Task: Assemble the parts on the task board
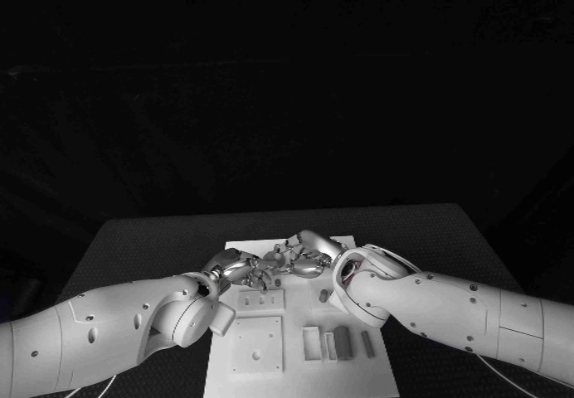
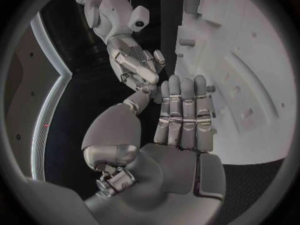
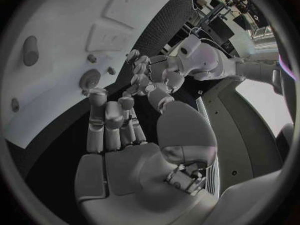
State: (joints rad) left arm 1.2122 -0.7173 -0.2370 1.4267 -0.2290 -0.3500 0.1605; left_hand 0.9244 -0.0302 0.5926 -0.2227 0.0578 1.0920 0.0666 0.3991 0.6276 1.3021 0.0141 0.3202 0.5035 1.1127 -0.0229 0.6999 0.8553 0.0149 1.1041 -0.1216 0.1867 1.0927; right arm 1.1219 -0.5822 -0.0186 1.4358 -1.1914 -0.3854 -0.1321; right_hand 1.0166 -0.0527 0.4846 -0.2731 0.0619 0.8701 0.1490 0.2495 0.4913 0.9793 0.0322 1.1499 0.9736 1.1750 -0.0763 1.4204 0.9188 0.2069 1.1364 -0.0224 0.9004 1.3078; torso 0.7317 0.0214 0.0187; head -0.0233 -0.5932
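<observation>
The white task board [image 1: 359, 377] lies in the middle of the table. Both hands hover over its far end, fingertips meeting. My left hand [image 1: 243, 270] keeps its fingers straight and together [image 2: 182, 116], thumb reaching to the right hand's fingertips. My right hand [image 1: 306, 252] has its fingers slightly curled [image 3: 114, 120] and its thumb stretched toward the left hand [image 3: 149, 71]. The meeting point [image 2: 145, 87] is too crowded to tell whether a part is pinched there. Several grey parts [image 1: 341, 342] stand on the board's near right.
A square recessed plate [image 1: 256, 345] and a smaller one [image 1: 260, 301] sit on the board's left half. Small pegs [image 1: 323, 294] and round sockets [image 3: 91, 78] dot the board near the hands. Black table [image 1: 132, 249] surrounds the board.
</observation>
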